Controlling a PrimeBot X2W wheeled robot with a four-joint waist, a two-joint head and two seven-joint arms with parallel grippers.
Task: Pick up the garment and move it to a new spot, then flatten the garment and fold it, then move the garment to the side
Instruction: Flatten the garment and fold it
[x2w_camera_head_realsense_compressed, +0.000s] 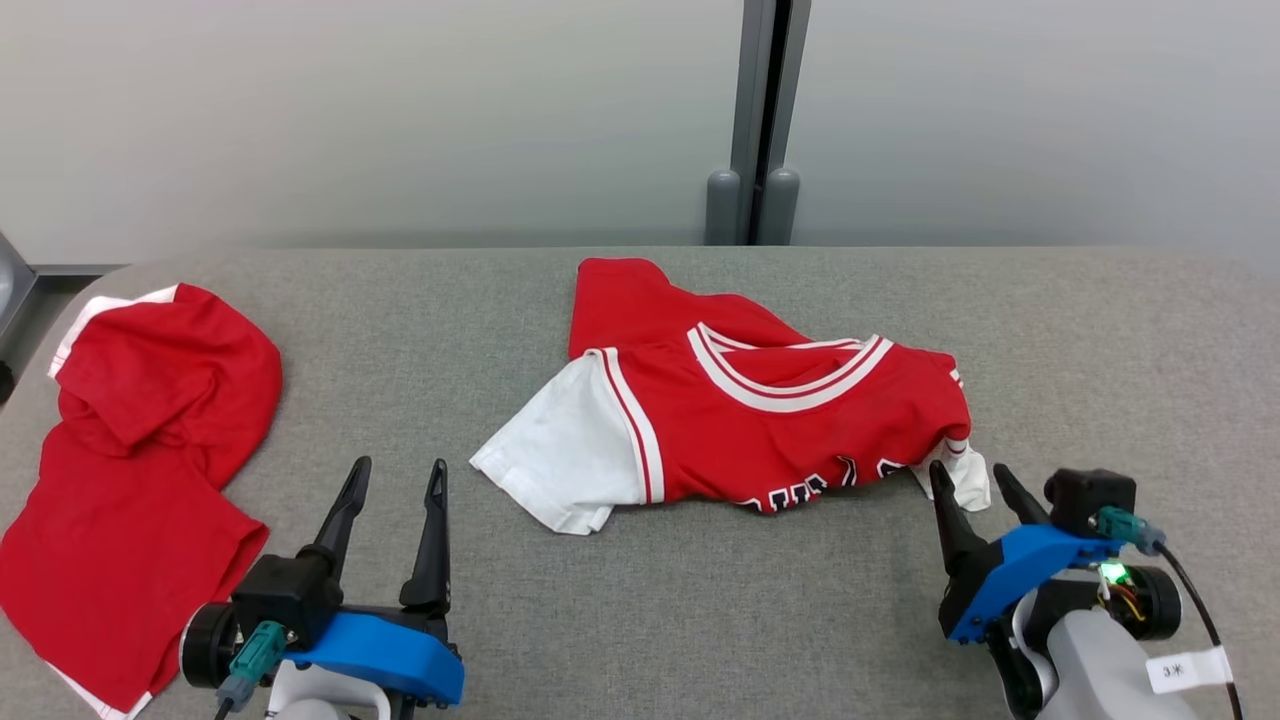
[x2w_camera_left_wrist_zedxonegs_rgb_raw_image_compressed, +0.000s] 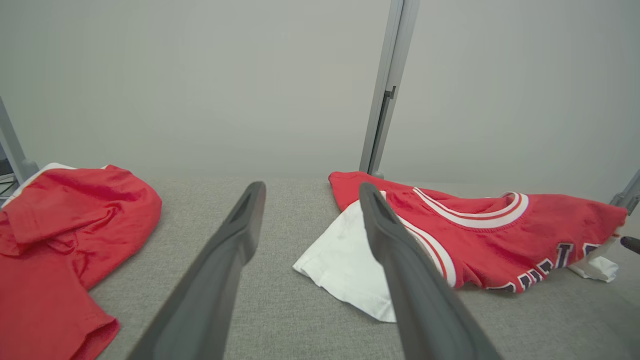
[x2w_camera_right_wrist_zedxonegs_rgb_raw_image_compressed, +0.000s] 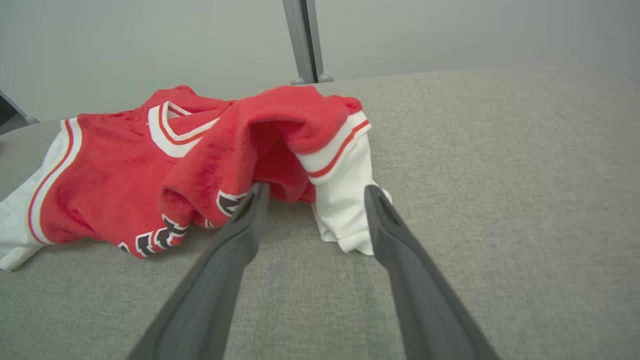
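Note:
The garment (x2w_camera_head_realsense_compressed: 780, 440) is a red jersey with white sleeves, a white-striped collar and dark lettering. It lies crumpled on the middle of the grey table (x2w_camera_head_realsense_compressed: 700, 610), and also appears in the left wrist view (x2w_camera_left_wrist_zedxonegs_rgb_raw_image_compressed: 500, 240) and the right wrist view (x2w_camera_right_wrist_zedxonegs_rgb_raw_image_compressed: 125, 175). My right gripper (x2w_camera_head_realsense_compressed: 968, 468) stands open at the jersey's right end. Its tips (x2w_camera_right_wrist_zedxonegs_rgb_raw_image_compressed: 316, 188) flank the bunched red cloth and the white sleeve (x2w_camera_right_wrist_zedxonegs_rgb_raw_image_compressed: 345, 200) without pinching them. My left gripper (x2w_camera_head_realsense_compressed: 400, 464) is open near the front edge, left of the jersey's white left sleeve (x2w_camera_left_wrist_zedxonegs_rgb_raw_image_compressed: 345, 265), and holds nothing (x2w_camera_left_wrist_zedxonegs_rgb_raw_image_compressed: 311, 186).
A second red garment (x2w_camera_head_realsense_compressed: 140, 450) with white trim lies heaped at the table's left end (x2w_camera_left_wrist_zedxonegs_rgb_raw_image_compressed: 60, 225). A grey post (x2w_camera_head_realsense_compressed: 755, 120) stands against the pale wall behind the table. Bare table surface stretches to the right of the jersey (x2w_camera_right_wrist_zedxonegs_rgb_raw_image_compressed: 500, 175).

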